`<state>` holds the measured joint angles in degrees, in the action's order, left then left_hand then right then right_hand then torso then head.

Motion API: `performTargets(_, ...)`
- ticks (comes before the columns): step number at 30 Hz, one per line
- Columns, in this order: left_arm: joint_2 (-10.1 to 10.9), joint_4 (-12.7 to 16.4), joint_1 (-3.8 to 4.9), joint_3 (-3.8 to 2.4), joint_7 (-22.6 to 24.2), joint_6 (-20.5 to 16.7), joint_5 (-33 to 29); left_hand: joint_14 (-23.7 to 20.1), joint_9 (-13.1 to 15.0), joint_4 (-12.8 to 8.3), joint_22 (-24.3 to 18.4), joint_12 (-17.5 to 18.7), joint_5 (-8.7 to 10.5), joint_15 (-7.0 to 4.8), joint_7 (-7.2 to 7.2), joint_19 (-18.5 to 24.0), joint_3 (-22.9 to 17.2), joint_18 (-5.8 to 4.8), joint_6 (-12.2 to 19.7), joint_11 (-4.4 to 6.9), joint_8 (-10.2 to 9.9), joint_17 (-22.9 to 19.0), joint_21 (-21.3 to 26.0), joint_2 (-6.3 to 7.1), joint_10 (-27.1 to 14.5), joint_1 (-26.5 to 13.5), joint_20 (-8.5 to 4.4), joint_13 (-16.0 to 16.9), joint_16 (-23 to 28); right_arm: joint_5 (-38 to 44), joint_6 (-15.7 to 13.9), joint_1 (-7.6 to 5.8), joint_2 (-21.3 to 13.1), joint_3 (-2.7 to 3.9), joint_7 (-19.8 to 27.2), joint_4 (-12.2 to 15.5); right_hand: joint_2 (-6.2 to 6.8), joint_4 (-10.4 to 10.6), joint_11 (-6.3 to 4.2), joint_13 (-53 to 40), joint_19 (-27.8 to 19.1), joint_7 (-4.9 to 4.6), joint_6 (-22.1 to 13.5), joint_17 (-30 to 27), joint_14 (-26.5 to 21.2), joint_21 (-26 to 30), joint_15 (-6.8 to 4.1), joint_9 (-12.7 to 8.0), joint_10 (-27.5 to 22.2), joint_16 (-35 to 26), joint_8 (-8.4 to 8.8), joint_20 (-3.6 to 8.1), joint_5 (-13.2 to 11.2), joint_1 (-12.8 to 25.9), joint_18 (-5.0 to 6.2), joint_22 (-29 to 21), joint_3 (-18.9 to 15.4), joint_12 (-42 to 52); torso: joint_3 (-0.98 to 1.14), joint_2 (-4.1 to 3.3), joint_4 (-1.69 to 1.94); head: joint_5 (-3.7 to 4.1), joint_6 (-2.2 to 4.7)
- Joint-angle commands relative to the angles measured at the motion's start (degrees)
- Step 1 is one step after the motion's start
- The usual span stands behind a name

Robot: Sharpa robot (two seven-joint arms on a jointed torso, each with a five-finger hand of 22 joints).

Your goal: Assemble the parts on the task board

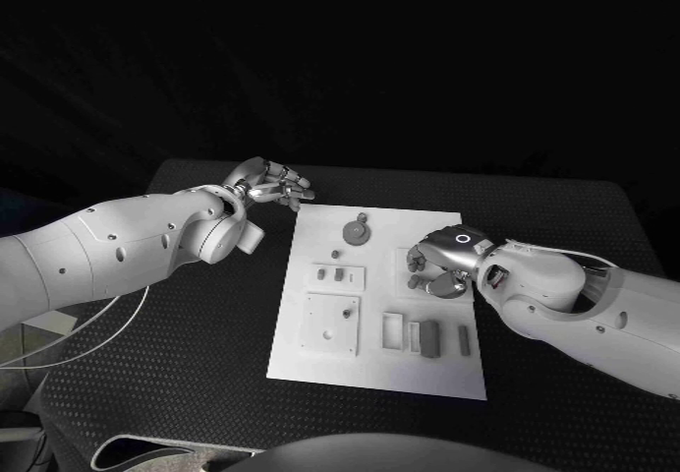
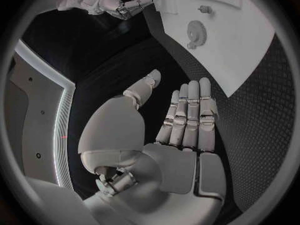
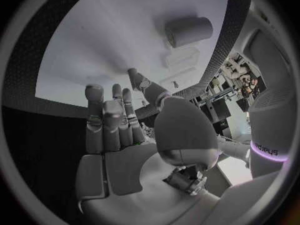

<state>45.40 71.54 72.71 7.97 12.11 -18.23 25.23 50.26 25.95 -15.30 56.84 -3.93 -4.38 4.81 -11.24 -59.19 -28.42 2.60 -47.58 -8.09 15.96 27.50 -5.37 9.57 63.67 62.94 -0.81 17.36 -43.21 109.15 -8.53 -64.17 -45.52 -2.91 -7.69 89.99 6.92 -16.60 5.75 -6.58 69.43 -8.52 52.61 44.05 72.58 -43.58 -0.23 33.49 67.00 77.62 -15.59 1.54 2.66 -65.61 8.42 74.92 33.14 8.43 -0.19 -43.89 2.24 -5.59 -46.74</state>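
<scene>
The board (image 1: 380, 295) sits mid-table with the grey parts on it: a gear (image 1: 353, 232) near the far end, a pegged plate (image 1: 337, 276) and a bigger plate (image 1: 333, 323) down the left side, and some block pieces (image 1: 429, 336) near the right. Looks to me like a pick hasn't happened yet. The right hand (image 1: 441, 262) hovers over the board's right side, fingers loosely curled, nothing in them in the wrist view. The left hand (image 1: 269, 184) is off the board at its far left corner, fingers straight and together, thumb apart, empty too. Next move is probably lowering the right hand onto a part beneath it and getting a clean pinch. Only writing I can spot is a partly cut-off word on the right arm (image 3: 269, 147); can't read it for sure.
</scene>
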Motion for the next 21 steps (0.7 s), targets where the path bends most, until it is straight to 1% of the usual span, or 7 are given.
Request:
performTargets(1,-0.1,0.1,0.07,-0.04,0.5,0.8,-0.1,0.0,0.0,0.0,-0.1,0.0,0.24,0.15,-0.07,-0.1,0.3,1.05,0.4,-0.01,0.0,0.1,0.3,-0.15,-0.3,0.0,0.08,0.0,0.2,0.5,1.2,0.05,0.1,-0.03,0.3,0.2,0.35,-0.1,-0.01,0.0,0.5,-0.21,0.2,-0.1,0.1,-0.1,-0.47,-0.1,0.4,0.1,0.07,-0.01,0.1,-0.3,6.58,0.5,-0.5,0.0,0.0,0.01,0.01,-0.03,-0.08)
performTargets(6,0.0,0.1,0.07,-0.04,0.5,0.8,-0.1,0.0,0.0,0.0,-0.1,0.0,0.24,0.15,-0.07,-0.1,0.3,1.06,0.4,-0.01,0.0,0.1,0.3,-0.14,-0.3,0.0,0.07,0.0,0.3,-0.3,1.6,0.06,0.1,-0.11,0.5,0.5,1.19,0.0,-0.07,0.1,0.6,-0.7,-1.2,-0.1,0.1,0.1,-0.53,-0.7,0.7,0.1,1.02,0.01,0.1,-0.2,6.58,0.5,-0.8,-0.2,0.0,-0.01,0.01,0.01,-0.26)
performTargets(9,0.0,0.1,0.07,-0.04,0.6,0.8,-0.1,0.0,0.0,0.0,-0.1,0.0,0.24,0.15,-0.07,-0.1,0.3,1.06,0.4,0.0,0.0,0.1,0.3,-0.13,-0.3,0.1,0.06,0.0,0.3,-0.4,1.6,0.06,0.3,-0.16,0.5,0.5,1.55,0.0,-0.13,0.1,0.6,-0.27,-2.6,-0.1,0.1,0.2,-0.59,-1.2,1.0,0.0,1.83,0.01,0.1,-0.3,6.58,0.5,-0.8,-0.3,0.0,0.0,0.0,0.04,-0.28)
performTargets(12,0.0,0.1,0.07,-0.04,0.6,0.8,-0.1,0.0,0.0,0.0,-0.1,0.0,0.23,0.15,-0.07,-0.1,0.3,1.07,0.5,0.0,0.0,0.1,0.3,-0.14,-0.3,0.1,0.06,0.0,0.3,-0.5,1.9,0.06,0.4,-0.21,0.6,0.5,1.65,0.0,-0.14,0.2,0.6,-0.15,-2.9,-0.1,0.1,0.3,-0.6,-1.3,1.1,0.0,1.99,0.02,0.1,-0.3,6.58,0.5,-0.9,-0.4,0.0,0.01,0.01,0.05,-0.28)
performTargets(16,0.0,0.1,0.07,-0.04,0.6,0.8,-0.1,0.0,0.0,-0.1,-0.1,0.0,0.23,0.14,-0.07,-0.1,0.3,1.07,0.5,0.0,0.0,0.2,0.4,-0.15,-0.3,0.1,0.06,0.0,0.3,-0.5,1.8,0.13,0.6,-0.36,0.7,0.4,1.56,0.1,-0.19,0.1,0.7,-0.11,-3.0,-0.1,0.1,0.3,-0.64,-1.4,1.2,-0.1,2.03,0.02,0.1,-0.3,6.58,0.5,-0.8,-0.4,0.0,0.01,0.03,0.07,-0.31)
performTargets(19,0.0,0.1,0.07,-0.04,0.6,0.8,-0.1,0.0,0.0,-0.1,-0.1,0.0,0.23,0.14,-0.06,-0.1,0.3,1.07,0.5,0.0,0.0,0.2,0.4,-0.16,-0.3,0.1,0.06,0.0,0.3,-0.6,1.7,0.19,0.7,-0.4,0.8,0.4,1.23,0.1,-0.39,0.0,0.7,-0.1,-2.8,-0.1,0.2,0.4,-0.84,-1.4,1.9,-0.1,1.85,0.02,0.1,-0.3,6.58,0.5,-0.8,-0.2,0.01,0.0,0.03,0.1,-0.34)
performTargets(21,0.0,0.1,0.07,-0.04,0.6,0.8,-0.1,0.0,0.0,-0.1,-0.1,0.0,0.23,0.14,-0.06,-0.1,0.3,1.07,0.5,0.0,0.0,0.2,0.4,-0.16,-0.3,0.1,0.06,0.0,0.3,-0.6,1.5,0.22,0.8,-0.43,0.8,0.3,0.71,0.1,-0.55,0.0,0.7,-0.18,-2.3,-0.1,0.2,0.4,-0.99,-1.3,2.3,-0.1,1.58,0.04,0.1,-0.4,6.58,0.5,-0.6,-0.1,0.01,0.0,0.03,0.1,-0.34)
